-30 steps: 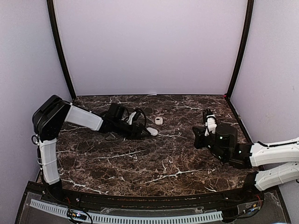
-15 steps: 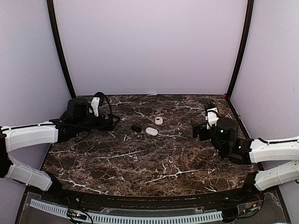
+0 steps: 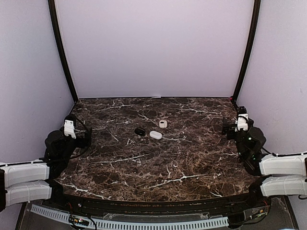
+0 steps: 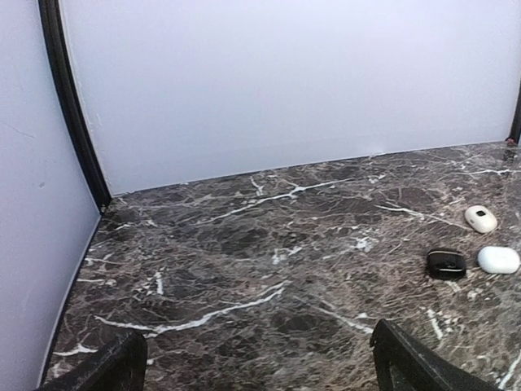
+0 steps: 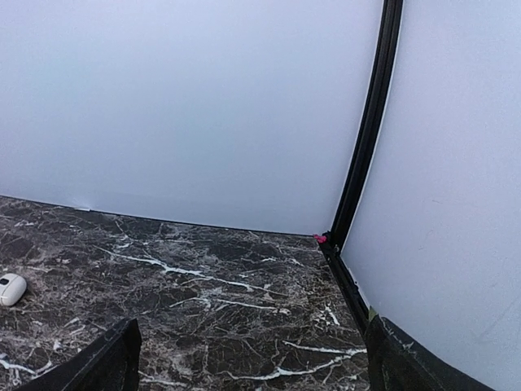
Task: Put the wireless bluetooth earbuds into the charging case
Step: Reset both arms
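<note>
While left gripper point(image 4: 260, 360), right gripper point(image 5: 252, 358) gape wide at opposite table point(image 3: 192, 163) edges — three small items point(image 3: 155, 135) lie mid-table.

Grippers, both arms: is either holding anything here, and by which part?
Nothing is held. The left gripper and right gripper are both open and empty; the black case and white case lie on the table.

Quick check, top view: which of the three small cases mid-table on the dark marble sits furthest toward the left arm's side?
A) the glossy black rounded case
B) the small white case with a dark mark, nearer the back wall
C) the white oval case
A: in the top view the glossy black rounded case lies to the left of both the white oval case and the small white case with a dark mark.
</note>
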`<state>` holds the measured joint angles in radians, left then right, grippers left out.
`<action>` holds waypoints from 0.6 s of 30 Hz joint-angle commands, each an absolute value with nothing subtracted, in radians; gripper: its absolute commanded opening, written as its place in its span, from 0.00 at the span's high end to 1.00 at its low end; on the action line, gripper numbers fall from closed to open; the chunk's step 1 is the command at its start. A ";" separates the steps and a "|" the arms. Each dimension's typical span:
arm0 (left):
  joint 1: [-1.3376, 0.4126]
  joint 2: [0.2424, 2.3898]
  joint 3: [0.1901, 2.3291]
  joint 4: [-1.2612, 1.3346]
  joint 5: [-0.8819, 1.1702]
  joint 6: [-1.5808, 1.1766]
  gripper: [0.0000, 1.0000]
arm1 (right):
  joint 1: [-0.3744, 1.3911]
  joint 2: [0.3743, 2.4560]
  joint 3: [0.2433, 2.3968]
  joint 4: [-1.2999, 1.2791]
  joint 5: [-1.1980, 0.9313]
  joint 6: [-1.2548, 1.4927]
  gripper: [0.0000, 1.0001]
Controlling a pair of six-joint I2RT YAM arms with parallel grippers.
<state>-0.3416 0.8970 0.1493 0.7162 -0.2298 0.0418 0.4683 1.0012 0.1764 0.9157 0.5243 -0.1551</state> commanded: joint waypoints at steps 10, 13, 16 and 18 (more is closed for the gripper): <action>-0.083 1.164 0.093 1.154 -0.108 0.071 0.01 | 0.194 1.409 0.117 1.401 0.162 -0.183 0.08; -0.074 1.251 0.078 1.283 -0.104 0.078 0.01 | 0.099 1.480 0.153 1.393 0.097 -0.082 0.08; -0.073 1.300 0.106 1.300 -0.109 0.093 0.01 | 0.048 1.545 0.174 1.414 0.039 -0.040 0.06; -0.070 1.327 0.119 1.317 -0.135 0.094 0.01 | 0.047 1.532 0.187 1.379 0.039 -0.035 0.01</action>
<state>-0.0803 1.2987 0.0967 1.2022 -0.1276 0.0799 0.0601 1.5360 0.1539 1.3235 0.1200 -0.0982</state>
